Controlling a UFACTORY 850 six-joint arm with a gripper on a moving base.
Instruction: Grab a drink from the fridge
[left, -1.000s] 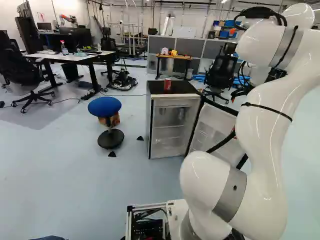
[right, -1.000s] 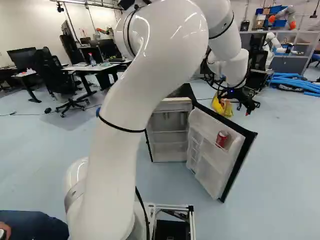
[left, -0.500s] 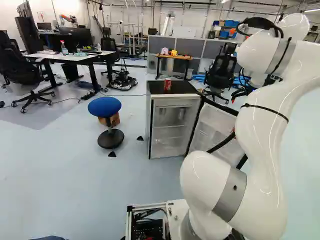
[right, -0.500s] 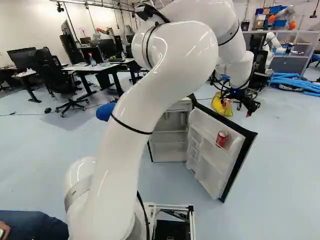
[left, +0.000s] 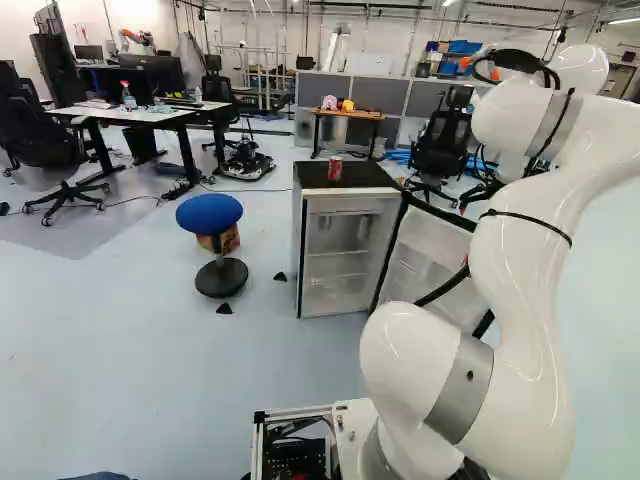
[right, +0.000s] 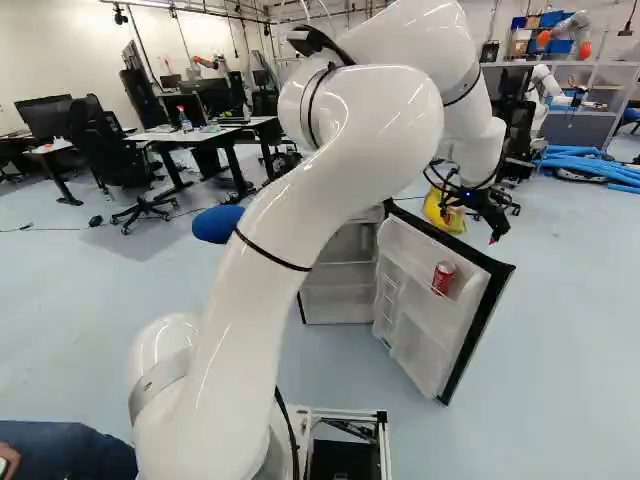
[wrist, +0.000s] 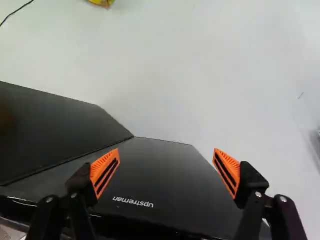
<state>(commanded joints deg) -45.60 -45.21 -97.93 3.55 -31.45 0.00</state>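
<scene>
In the right base view my gripper (right: 492, 222) hangs past the upper edge of the open fridge door (right: 430, 335). The wrist view shows the gripper (wrist: 166, 167) open and empty, its orange-padded fingers wide apart above the door's black outer face (wrist: 165, 175). A red can (right: 444, 277) stands in a shelf of the door's white inner side. Another red can (left: 335, 169) rests on the black top of the fridge (left: 350, 245). Glass shelves show inside the fridge, partly hidden by the arm in the right base view.
A blue stool (left: 210, 212) stands left of the fridge. Behind the door lie a yellow bag (right: 444, 212) and blue tubes (right: 590, 167). Office chairs (left: 443, 140) and desks stand further back. Another robot (right: 565, 32) is at the far right. A person's leg (right: 65, 450) is beside the base.
My arm's upper part has come down, and the gripper has sunk a little, drifting slightly left in the right base view. The base, fridge and cans have stayed put.
</scene>
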